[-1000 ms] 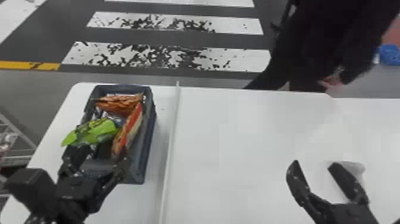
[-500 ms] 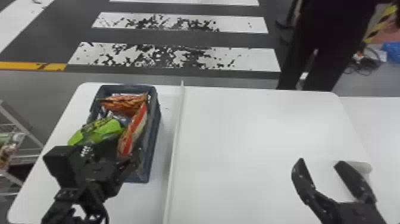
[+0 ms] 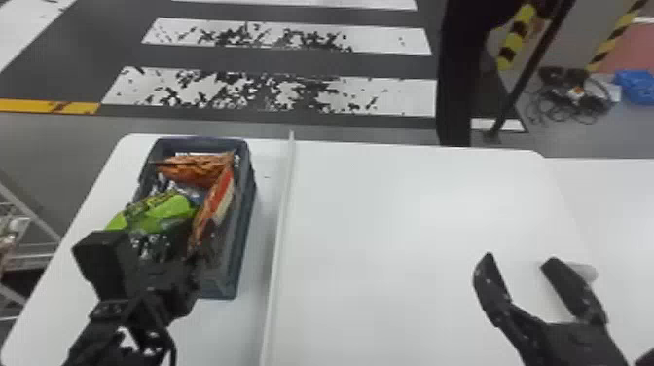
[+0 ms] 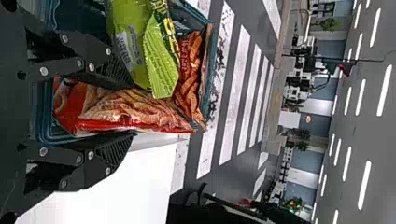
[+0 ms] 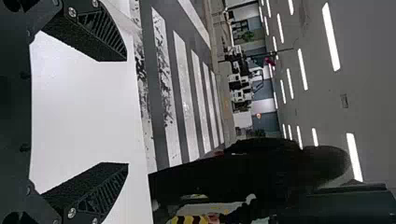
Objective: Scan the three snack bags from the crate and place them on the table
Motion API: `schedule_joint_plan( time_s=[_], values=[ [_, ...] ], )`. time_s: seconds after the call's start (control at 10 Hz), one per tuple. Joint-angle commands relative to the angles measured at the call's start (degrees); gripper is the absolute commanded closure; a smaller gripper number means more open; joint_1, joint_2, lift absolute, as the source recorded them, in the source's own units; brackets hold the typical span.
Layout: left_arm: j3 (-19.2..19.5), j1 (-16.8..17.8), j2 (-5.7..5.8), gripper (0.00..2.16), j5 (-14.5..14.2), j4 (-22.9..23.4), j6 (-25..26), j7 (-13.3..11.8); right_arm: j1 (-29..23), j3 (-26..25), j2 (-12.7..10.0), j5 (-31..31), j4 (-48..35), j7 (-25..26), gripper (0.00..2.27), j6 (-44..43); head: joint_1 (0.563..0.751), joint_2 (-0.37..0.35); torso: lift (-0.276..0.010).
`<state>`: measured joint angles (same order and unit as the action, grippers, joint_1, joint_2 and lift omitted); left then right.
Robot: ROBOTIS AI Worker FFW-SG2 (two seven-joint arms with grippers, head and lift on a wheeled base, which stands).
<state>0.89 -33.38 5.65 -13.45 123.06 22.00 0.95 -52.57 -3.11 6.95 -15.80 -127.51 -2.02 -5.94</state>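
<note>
My left gripper (image 3: pixel 170 248) is at the near end of the dark crate (image 3: pixel 248 204) on the table's left. Inside the crate lie a green bag (image 3: pixel 168 210), a red-and-orange bag (image 3: pixel 214 207) along the right wall and an orange bag (image 3: pixel 197 168) at the far end. In the left wrist view my left gripper (image 4: pixel 123 109) is closing, its fingers on either side of the red-and-orange bag (image 4: pixel 121 112); the green bag (image 4: pixel 140 46) lies beside one finger. My right gripper (image 3: pixel 518 260) stands open over the table's right part, with nothing between its fingers, likewise my right gripper (image 5: pixel 126 112) in its wrist view.
A thin white divider (image 3: pixel 280 233) runs along the table (image 3: pixel 389 219) just right of the crate. Behind my right gripper lies a pale rounded object (image 3: pixel 584 272). A wire rack (image 3: pixel 29 233) stands left of the table.
The head view has shifted a little. My left gripper's wrist has turned and moved in at the crate's near end. My right gripper keeps its open pose.
</note>
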Motion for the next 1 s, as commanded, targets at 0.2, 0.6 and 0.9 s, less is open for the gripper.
schedule_joint_plan(
  time_s=[0.2,0.6,0.9],
  values=[
    [-0.1,-0.4,0.06,1.71,0.0,1.4,1.0,1.4,0.5,-0.1,-0.1,-0.8,0.5,0.0,0.13,-0.1,0.695,-0.039,-0.036],
    [-1.3,-5.5,0.59,1.71,3.2,13.1,1.2,1.5,0.7,-0.1,-0.1,-1.4,0.8,0.0,0.13,-0.1,0.695,-0.049,-0.036],
    [-2.1,-7.2,0.76,1.71,5.4,20.9,5.9,1.7,0.8,-0.1,-0.1,-1.6,0.6,0.0,0.13,-0.1,0.695,-0.072,-0.036]
  ],
)
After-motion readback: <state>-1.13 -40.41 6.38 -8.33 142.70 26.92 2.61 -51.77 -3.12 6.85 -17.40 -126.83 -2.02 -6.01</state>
